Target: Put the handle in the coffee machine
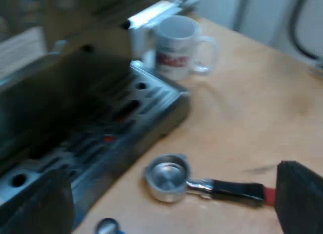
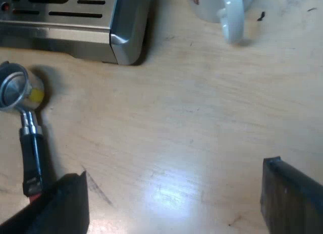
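Note:
The metal holder [image 1: 167, 177] lies loose on the wooden table [image 1: 242, 118], close to the espresso machine's drip tray [image 1: 126, 118]. Its dark handle [image 1: 234, 190] points away from the machine and ends in red. My left gripper [image 1: 169, 193] hovers over the holder, open, and one of its fingers [image 1: 300, 198] is near the red end. My right gripper [image 2: 174, 188] is open above bare table with nothing between its fingers. One of its fingers [image 2: 65, 203] is beside the red end of the holder [image 2: 30, 143].
A white mug [image 1: 176, 47] with red print stands on the table by the drip tray's corner [image 2: 126, 37]; its handle [image 2: 233, 19] faces outward. A small round metal thing with blue [image 1: 107, 226] lies near the tray's edge.

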